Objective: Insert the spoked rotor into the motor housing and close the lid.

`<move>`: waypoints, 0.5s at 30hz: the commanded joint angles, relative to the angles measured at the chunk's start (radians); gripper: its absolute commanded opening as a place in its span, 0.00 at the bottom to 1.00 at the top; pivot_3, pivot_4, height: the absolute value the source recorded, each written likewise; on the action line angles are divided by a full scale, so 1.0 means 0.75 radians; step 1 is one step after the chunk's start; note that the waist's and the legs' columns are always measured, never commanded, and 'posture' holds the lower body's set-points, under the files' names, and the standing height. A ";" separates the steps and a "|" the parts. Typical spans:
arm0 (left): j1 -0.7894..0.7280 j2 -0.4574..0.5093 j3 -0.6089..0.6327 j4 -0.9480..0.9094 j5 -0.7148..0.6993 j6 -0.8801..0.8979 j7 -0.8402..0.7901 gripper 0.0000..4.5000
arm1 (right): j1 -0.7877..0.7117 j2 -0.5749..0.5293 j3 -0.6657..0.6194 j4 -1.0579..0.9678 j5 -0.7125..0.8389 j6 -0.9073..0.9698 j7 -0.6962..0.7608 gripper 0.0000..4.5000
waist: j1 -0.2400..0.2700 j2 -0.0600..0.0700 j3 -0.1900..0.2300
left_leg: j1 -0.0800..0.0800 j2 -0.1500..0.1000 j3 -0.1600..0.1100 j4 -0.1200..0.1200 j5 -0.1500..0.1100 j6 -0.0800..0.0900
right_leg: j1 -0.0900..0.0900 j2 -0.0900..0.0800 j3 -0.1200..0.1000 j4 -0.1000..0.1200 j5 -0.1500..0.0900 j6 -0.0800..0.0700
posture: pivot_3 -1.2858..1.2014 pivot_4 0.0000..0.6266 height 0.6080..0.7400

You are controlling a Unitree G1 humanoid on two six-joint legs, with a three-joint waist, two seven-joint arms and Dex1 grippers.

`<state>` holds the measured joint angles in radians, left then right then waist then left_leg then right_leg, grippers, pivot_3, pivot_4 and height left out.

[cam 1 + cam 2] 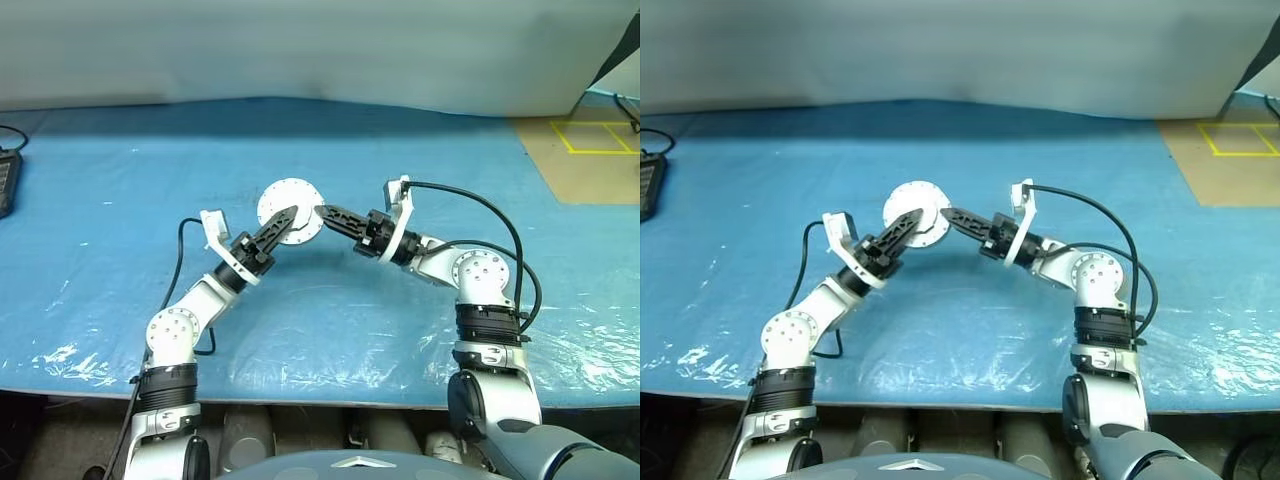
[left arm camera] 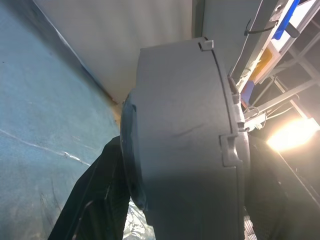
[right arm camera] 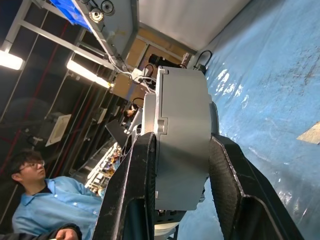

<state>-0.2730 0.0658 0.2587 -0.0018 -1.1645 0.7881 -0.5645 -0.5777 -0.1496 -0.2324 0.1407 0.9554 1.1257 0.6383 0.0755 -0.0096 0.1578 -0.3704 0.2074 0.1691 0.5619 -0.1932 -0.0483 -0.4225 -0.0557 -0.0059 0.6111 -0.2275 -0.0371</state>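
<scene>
Over the blue counter, the housing hangs between both hands, right hand clamping it, left hand half-closed around its opposite side.

Both claws, left and right, meet at the motor housing above the blue table.

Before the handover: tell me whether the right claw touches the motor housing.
Touching. The right wrist view shows the right claw with both fingers pressed against the motor housing's sides.
</scene>
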 commanded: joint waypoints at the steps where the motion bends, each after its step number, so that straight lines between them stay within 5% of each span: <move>1: -0.020 0.001 0.013 -0.024 0.008 -0.032 0.012 0.58 | -0.007 -0.019 0.043 -0.034 -0.053 -0.113 0.058 0.48 | -0.001 0.000 0.000 | 0.000 0.000 0.000 0.000 0.000 0.000 | 0.000 0.000 0.000 0.001 0.000 0.000 | 0.52 0.24 1.00; 7: -0.018 0.003 0.019 -0.009 0.063 -0.075 0.012 0.58 | 0.000 0.102 0.002 0.019 -0.258 -0.614 -0.007 0.93 | -0.008 0.000 0.000 | 0.001 0.000 0.000 0.002 0.000 0.000 | 0.000 0.000 0.000 0.003 0.000 0.000 | 0.52 0.24 1.00; 15: -0.144 -0.009 0.163 0.176 0.221 -0.381 0.138 0.58 | -0.041 0.081 0.017 0.177 -0.407 -0.834 -0.032 0.93 | -0.008 0.000 0.000 | 0.000 0.000 -0.001 0.004 0.000 0.000 | 0.000 0.000 0.000 0.005 0.000 0.000 | 0.52 0.24 1.00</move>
<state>-0.3295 0.0541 0.3194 0.1247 -1.0198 0.6079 -0.4854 -0.5861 -0.0788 -0.2209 0.2807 0.6619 0.5338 0.6051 0.0691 -0.0097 0.1578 -0.3702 0.2074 0.1681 0.5651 -0.1933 -0.0481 -0.4227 -0.0558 -0.0058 0.6154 -0.2276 -0.0372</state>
